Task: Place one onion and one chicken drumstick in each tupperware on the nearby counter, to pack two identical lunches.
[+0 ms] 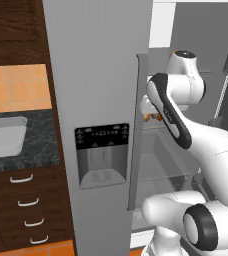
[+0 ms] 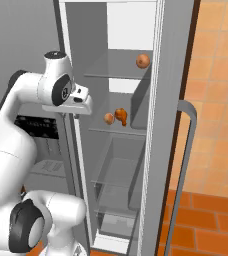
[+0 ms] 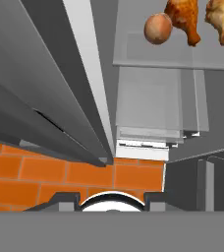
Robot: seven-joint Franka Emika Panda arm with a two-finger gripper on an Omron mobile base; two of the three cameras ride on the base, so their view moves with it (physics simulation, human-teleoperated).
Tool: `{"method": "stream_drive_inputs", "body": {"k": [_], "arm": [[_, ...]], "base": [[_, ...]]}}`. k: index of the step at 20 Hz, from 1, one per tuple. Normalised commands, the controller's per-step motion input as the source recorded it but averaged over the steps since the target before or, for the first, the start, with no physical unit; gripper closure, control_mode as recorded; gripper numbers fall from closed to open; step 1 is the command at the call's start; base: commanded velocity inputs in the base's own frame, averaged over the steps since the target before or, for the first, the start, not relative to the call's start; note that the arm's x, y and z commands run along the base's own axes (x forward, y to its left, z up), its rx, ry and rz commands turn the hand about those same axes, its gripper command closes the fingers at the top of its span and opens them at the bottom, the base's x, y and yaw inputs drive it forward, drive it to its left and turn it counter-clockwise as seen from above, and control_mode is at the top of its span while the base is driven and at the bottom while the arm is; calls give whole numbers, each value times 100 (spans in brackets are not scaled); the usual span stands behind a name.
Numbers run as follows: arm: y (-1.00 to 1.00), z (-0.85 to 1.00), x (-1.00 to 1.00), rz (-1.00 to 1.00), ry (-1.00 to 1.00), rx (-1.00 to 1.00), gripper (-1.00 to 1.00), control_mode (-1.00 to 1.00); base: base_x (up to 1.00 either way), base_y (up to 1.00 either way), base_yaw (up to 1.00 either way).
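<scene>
Fridge door (image 2: 173, 125) stood open. Arm reached toward middle shelf (image 2: 118, 131), where onion (image 2: 109, 118) sat just beside chicken drumstick (image 2: 121, 115). Second onion (image 2: 143, 61) one shelf up. Gripper (image 2: 82, 102) at fridge opening, apart from food; finger spread unreadable. Tupperware (image 1: 5, 137) waited on counter (image 1: 36, 145), likely because nothing fetched yet.

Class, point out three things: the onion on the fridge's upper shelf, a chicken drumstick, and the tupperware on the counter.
upper onion (image 2: 143, 60), right base view, its round middle.
chicken drumstick (image 2: 121, 115), right base view, its bulbous end.
tupperware (image 1: 8, 122), left base view, its far rim.
</scene>
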Motion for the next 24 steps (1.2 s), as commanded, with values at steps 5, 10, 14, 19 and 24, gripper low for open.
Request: {"method": "stream_drive_inputs", "body": {"k": [5,10,14,19,24], "arm": [[-32,21,-39,-7,-27,-7,-100,-100],[-69,84,-58,-12,-59,-21,-100,-100],[-78,70,3,-11,-37,-3,-100,-100],[-21,62,81,-9,-6,0,-100,-100],[-16,23,74,-4,-8,0,-100,-100]], "base": [[0,0,0],[0,0,0],[0,0,0],[0,0,0],[0,0,0]]}}
